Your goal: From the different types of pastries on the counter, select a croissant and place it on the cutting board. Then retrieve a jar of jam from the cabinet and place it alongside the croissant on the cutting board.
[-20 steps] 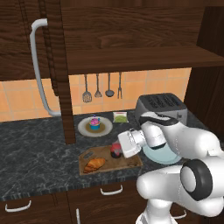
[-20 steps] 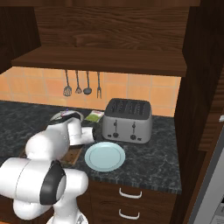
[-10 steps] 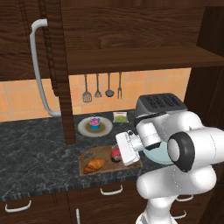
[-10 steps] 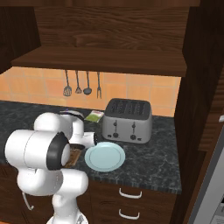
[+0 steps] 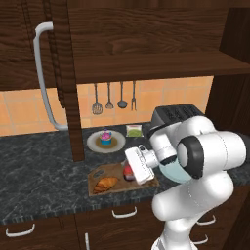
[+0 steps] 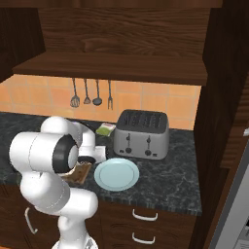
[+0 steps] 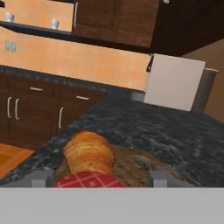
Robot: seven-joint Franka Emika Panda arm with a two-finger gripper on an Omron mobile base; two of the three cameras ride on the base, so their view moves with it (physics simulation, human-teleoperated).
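Hand lower, over cutting board

Kitchen: marbled counter, wood cabinet, toaster, hanging utensils, tiled backsplash.

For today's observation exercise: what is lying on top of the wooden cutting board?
On the cutting board lies the croissant, and beside it the jar of jam, at the gripper. The hand covers part of the jar and the board beneath it.

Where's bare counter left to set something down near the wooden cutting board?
Bare dark marbled counter lies left of the brown wooden cutting board. The board is crowded: golden croissant, red jam jar and gripper.
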